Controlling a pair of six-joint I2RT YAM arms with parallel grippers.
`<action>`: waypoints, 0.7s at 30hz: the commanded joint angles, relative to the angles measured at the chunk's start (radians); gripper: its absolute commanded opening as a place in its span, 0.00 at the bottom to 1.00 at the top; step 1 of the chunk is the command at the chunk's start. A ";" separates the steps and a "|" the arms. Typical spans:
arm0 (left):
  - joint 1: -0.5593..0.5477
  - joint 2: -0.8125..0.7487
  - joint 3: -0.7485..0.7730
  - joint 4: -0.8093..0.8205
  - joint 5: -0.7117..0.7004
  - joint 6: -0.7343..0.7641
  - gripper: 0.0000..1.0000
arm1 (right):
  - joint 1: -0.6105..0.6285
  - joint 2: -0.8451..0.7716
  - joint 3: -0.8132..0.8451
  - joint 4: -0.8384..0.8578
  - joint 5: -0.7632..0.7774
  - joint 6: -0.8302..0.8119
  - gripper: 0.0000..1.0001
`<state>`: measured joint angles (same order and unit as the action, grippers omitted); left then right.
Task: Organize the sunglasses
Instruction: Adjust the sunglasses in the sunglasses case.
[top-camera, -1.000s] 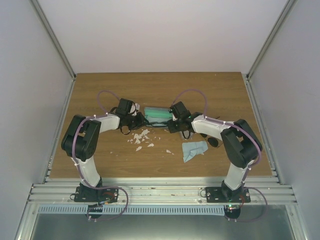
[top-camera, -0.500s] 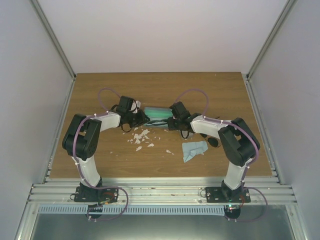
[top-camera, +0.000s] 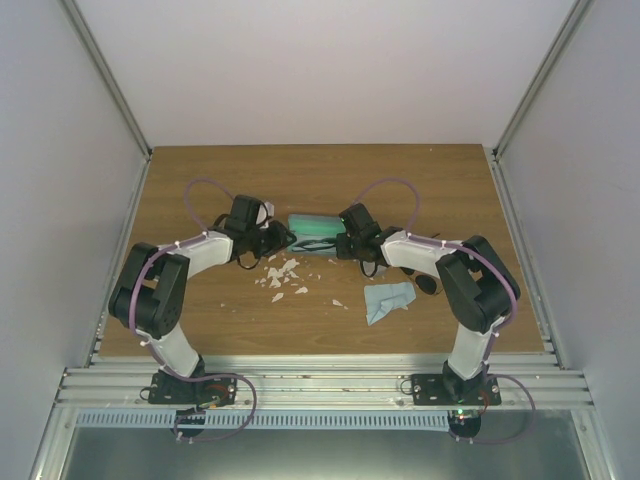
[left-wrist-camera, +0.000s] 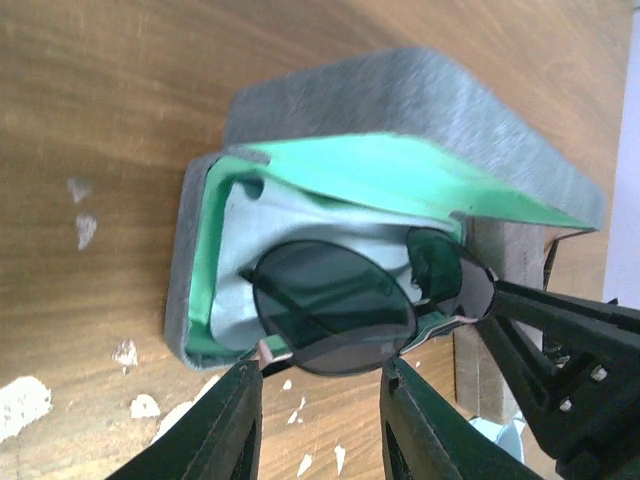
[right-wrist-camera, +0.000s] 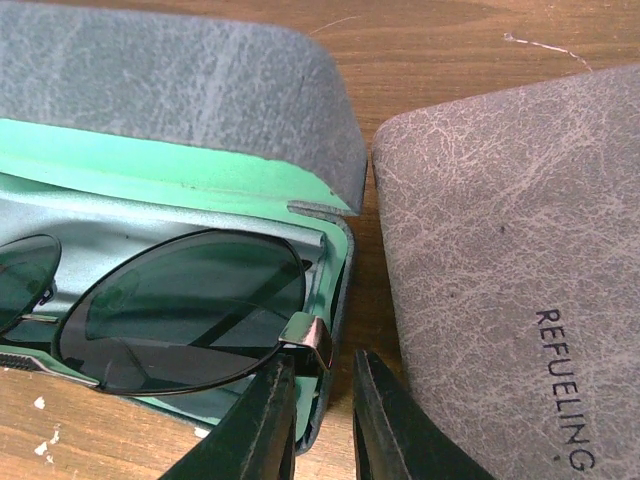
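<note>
A pair of sunglasses (left-wrist-camera: 335, 310) with dark rounded lenses lies in the open grey case (left-wrist-camera: 420, 100) with green lining, on a pale cloth. My left gripper (left-wrist-camera: 320, 395) is open at the case's front edge, one lens rim just between its tips. My right gripper (right-wrist-camera: 325, 400) is nearly closed on the sunglasses' (right-wrist-camera: 180, 310) end hinge at the case's (right-wrist-camera: 150, 90) end wall. In the top view the case (top-camera: 312, 225) lies between the left gripper (top-camera: 280, 238) and the right gripper (top-camera: 340, 245). A second dark pair (top-camera: 426, 283) lies by the right forearm.
A closed grey case (right-wrist-camera: 500, 250) marked REFUELING lies right beside the open one. A light-blue cloth (top-camera: 388, 298) lies in front of the right arm. White scraps (top-camera: 283, 275) are scattered in front of the left gripper.
The left arm's elbow has swung out to the left and lower while its gripper stayed at the case. The right gripper stayed nearly in place at the case.
</note>
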<state>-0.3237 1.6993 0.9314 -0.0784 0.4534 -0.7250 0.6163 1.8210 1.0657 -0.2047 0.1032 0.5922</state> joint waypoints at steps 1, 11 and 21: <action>-0.004 0.015 -0.037 0.041 0.042 -0.044 0.36 | 0.003 -0.002 0.011 0.031 0.007 0.015 0.17; -0.004 0.100 -0.001 0.075 0.089 -0.067 0.31 | 0.004 0.003 0.011 0.033 0.000 0.018 0.17; -0.004 0.126 0.066 0.057 0.055 -0.049 0.21 | 0.006 0.007 0.004 0.041 -0.016 0.020 0.11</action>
<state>-0.3237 1.8103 0.9463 -0.0460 0.5278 -0.7933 0.6178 1.8210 1.0657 -0.2005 0.0917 0.6003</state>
